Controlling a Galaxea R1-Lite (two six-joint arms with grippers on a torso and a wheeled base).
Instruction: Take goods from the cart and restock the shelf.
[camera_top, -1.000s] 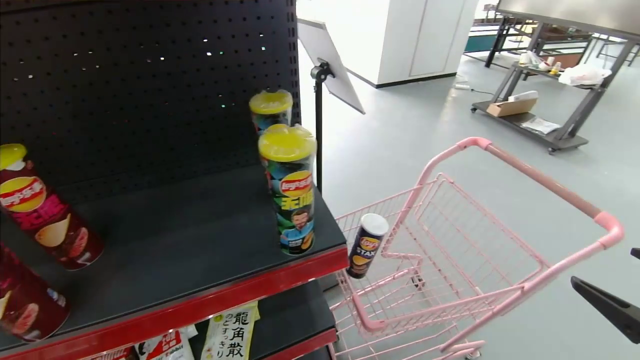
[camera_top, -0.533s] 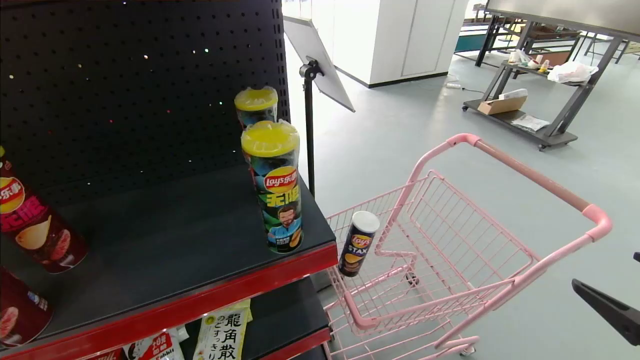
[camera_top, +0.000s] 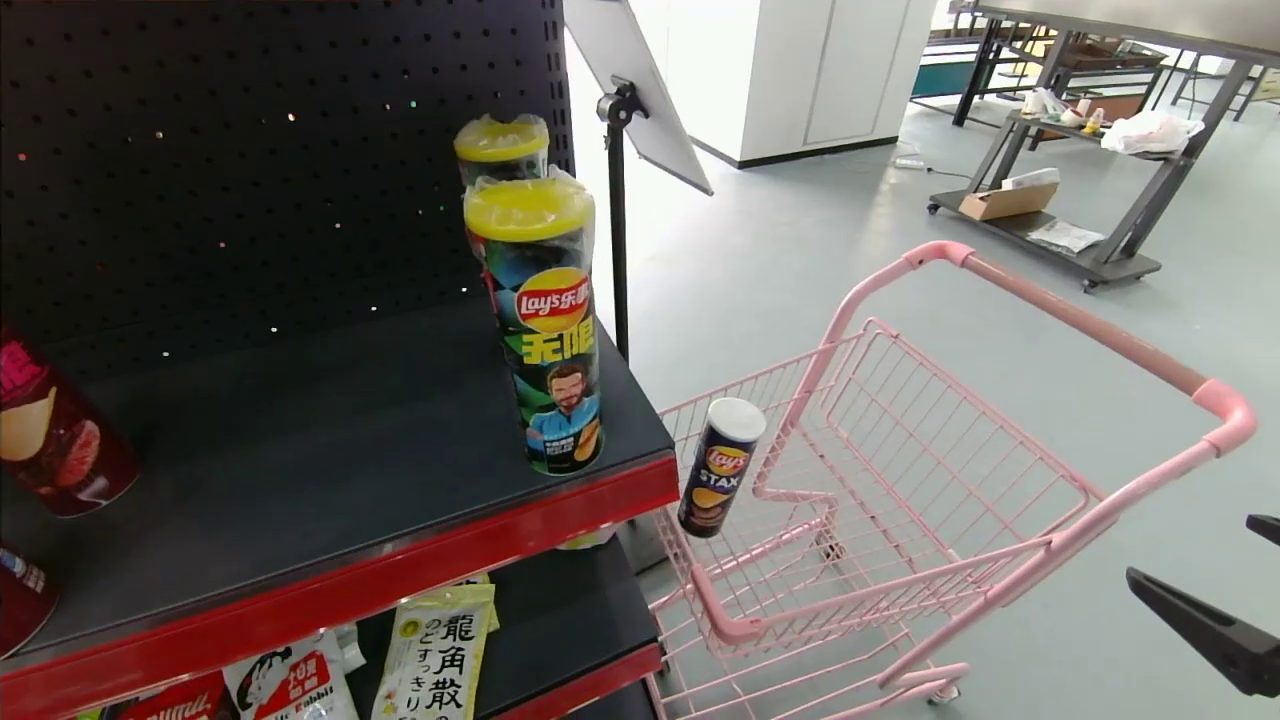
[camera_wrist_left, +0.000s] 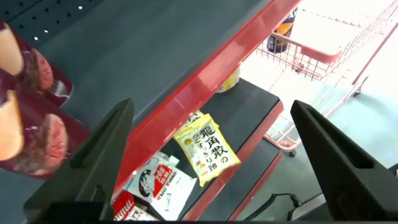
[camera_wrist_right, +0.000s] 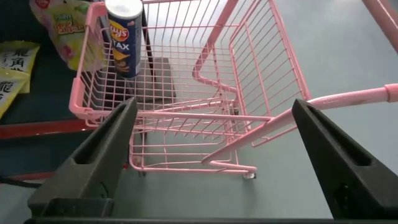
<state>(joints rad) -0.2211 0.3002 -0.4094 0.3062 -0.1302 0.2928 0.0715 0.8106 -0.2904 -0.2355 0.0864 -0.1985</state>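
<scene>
Shifting over the last second, the head view has slid the shelf (camera_top: 330, 560) and the pink cart (camera_top: 1080, 340) together toward the left, so the camera has moved and not the goods. The small dark can (camera_top: 722, 465) leans in the same corner of the cart basket, the one nearest the shelf, with its white lid up. The left gripper (camera_wrist_left: 211, 106) hangs with its fingers spread wide and empty over the red front edge of the shelf, with snack packets (camera_wrist_left: 205, 152) on the level beneath it. The right gripper (camera_wrist_right: 214, 102) is likewise wide apart and holding nothing, poised over the floor to the right of the cart with the can off toward the shelf side. On the shelf, a tall can with a yellow lid (camera_top: 545, 330) stands at the front corner, another (camera_top: 500, 150) stands behind it, and dark red cans (camera_top: 50, 430) sit at the far left. I judge restocking of this can has not begun; the right arm looks best placed to fetch it.
</scene>
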